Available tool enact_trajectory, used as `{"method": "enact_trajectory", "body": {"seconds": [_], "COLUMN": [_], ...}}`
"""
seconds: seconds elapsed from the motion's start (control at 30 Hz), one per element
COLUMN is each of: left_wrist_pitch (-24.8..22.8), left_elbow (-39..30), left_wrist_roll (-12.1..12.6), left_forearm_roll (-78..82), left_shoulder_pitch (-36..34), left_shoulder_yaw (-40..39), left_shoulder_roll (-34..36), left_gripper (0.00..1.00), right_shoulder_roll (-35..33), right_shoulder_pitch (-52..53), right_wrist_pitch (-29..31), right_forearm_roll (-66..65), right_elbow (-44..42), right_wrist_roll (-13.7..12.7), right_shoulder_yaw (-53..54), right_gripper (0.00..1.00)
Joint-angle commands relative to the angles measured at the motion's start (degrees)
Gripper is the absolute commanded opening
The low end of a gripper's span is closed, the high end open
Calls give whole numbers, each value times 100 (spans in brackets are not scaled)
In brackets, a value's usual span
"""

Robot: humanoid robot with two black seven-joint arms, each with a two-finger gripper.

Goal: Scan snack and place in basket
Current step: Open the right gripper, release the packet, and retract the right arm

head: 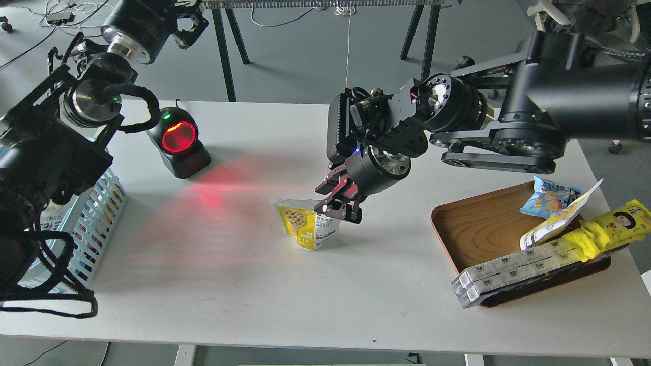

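Observation:
The snack [306,227], a yellow-and-white pouch with a round picture of tan beans, stands upright on the white table [254,284] near its middle. My right gripper [339,201] hangs just above and to the right of the pouch's top corner, jaws spread and holding nothing. The light-blue slotted basket [99,218] sits at the table's left edge, mostly hidden behind my left arm. My left gripper [189,23] is raised at the top left, far from the pouch, seen dark and partly cut off.
A black barcode scanner [178,141] with a glowing red window stands at the back left and throws red light across the table. A brown wooden tray [483,229] at the right holds a blue packet [545,199], a long yellow pack [610,229] and white boxes [508,272].

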Motion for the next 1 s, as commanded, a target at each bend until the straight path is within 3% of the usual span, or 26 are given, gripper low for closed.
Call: {"method": "enact_trajectory", "body": {"seconds": [0.0, 0.07, 0.13, 0.27, 0.3, 0.5, 0.7, 0.97], "left_wrist_pitch": [0, 0, 0, 0, 0, 0, 0, 0], "left_elbow": [0, 0, 0, 0, 0, -44, -53, -35], "left_wrist_roll": [1, 1, 9, 36, 44, 80, 53, 36], "left_forearm_roll": [-1, -1, 8, 8, 8, 8, -1, -10], "left_shoulder_pitch": [-2, -2, -11, -28, -37, -64, -90, -108], "left_shoulder_yaw": [0, 0, 0, 9, 9, 27, 1, -61], "left_shoulder_roll": [39, 48, 57, 83, 118, 233, 215, 92], "left_gripper": [100, 100, 100, 100, 100, 100, 100, 100], "right_shoulder_roll": [-227, -394, -605, -1412, -1579, -2353, -2907, -3163], "right_shoulder_pitch": [181, 295, 357, 278, 217, -179, -477, -1189], "right_wrist_pitch": [2, 2, 29, 73, 108, 626, 679, 732], "right_forearm_roll": [21, 38, 47, 178, 257, 1188, 2313, 4210], "right_elbow": [163, 259, 347, 471, 471, 366, -152, -1996], "right_wrist_roll": [0, 0, 0, 0, 0, 0, 0, 0], "right_shoulder_yaw": [24, 77, 278, 954, 1121, 1852, 2169, 2345], "right_gripper": [53, 54, 62, 91, 94, 97, 98, 99]}}
